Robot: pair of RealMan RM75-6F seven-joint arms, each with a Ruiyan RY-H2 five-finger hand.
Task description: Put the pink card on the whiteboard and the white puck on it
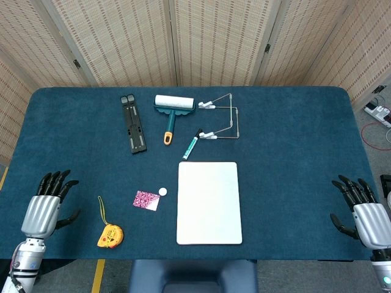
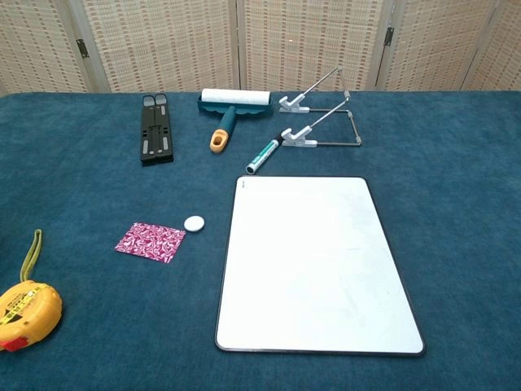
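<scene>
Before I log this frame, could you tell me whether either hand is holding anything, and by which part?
Nothing is held. The left hand and right hand are both open and empty at the table's near corners.

From my station I see a table (image 1: 293, 140) covered in dark blue felt-like cloth, its far corners rounded. Behind it stands a folding screen (image 1: 208, 39) of woven beige panels in pale frames, joined by small dark hinges (image 2: 389, 36). Past the table's right edge, grey floor (image 1: 374, 131) shows, with a white power strip (image 1: 379, 112) and a thin red cable (image 1: 369, 137) lying on it. At the lower left a yellow floor stripe (image 1: 98, 282) runs out of frame. Lighting is even and soft.
</scene>
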